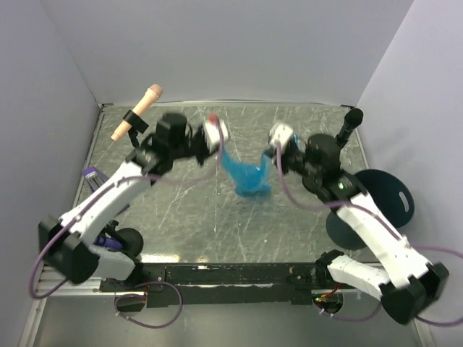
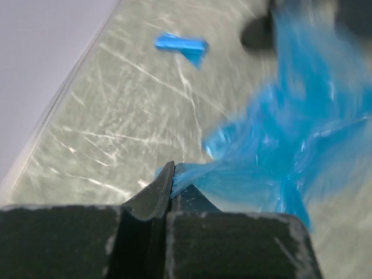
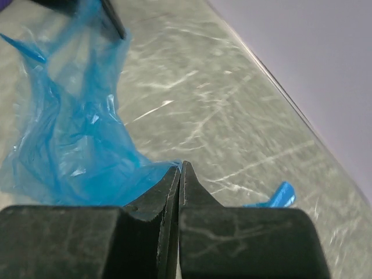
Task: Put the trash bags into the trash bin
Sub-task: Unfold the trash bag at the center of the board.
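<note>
A floppy blue trash bag sheet [image 1: 247, 178] hangs between my two grippers above the middle of the table. My left gripper [image 1: 219, 150] is shut on one edge of it; in the left wrist view the jaws [image 2: 172, 174] pinch the film and the sheet [image 2: 290, 133] spreads to the right. My right gripper [image 1: 273, 155] is shut on the other edge; its wrist view shows the pinch [image 3: 179, 168] and the sheet [image 3: 75, 145] to the left. A small blue roll [image 2: 181, 45] lies on the table beyond, also in the right wrist view [image 3: 280, 195]. The dark trash bin [image 1: 389, 194] stands at the right edge.
A stand with a peach microphone [image 1: 147, 103] rises at the back left, its black round base [image 1: 130, 241] by the left arm. A black microphone [image 1: 350, 120] stands at the back right. White walls close in the table on three sides.
</note>
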Robot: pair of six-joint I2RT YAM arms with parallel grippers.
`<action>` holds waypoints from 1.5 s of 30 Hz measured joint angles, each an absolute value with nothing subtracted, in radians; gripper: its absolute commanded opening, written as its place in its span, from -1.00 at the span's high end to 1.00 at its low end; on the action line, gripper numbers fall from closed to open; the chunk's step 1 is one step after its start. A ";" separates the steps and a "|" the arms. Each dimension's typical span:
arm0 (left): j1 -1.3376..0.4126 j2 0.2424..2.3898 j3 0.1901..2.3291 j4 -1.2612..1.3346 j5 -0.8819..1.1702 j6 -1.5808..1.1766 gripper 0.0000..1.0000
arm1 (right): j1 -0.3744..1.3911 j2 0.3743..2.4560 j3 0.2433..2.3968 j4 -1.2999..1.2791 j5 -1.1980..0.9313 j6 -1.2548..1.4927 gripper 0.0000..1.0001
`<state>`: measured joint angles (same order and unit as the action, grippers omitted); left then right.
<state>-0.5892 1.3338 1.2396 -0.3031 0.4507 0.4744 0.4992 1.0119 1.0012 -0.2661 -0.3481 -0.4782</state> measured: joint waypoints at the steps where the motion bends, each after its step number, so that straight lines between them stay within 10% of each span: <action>1: -0.567 1.374 1.304 -0.297 0.443 0.390 0.99 | 0.482 1.055 1.045 -0.254 -0.329 -0.441 1.00; 14: -0.258 1.816 2.210 -0.244 0.301 -0.143 0.99 | 0.396 1.621 2.006 -0.096 -0.057 -0.324 1.00; 22: -0.559 1.299 1.551 0.477 0.342 0.347 0.99 | 0.638 1.238 1.471 0.435 -0.172 -0.726 1.00; 27: -0.614 1.143 1.090 0.087 0.472 0.953 0.99 | 0.559 1.182 1.186 0.035 -0.285 -0.899 1.00; 32: -0.605 1.216 0.779 -0.260 0.502 0.992 0.99 | 0.619 0.952 0.519 -0.325 -0.356 -1.000 1.00; 45: -0.521 1.401 1.279 -0.246 0.393 0.127 0.99 | 0.519 1.178 1.096 -0.228 -0.206 -0.437 1.00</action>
<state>-0.5205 1.4014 1.2785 -0.2459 0.3935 0.1268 0.5190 1.1782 1.0962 -0.2279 -0.2062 -0.4374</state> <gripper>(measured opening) 0.011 0.004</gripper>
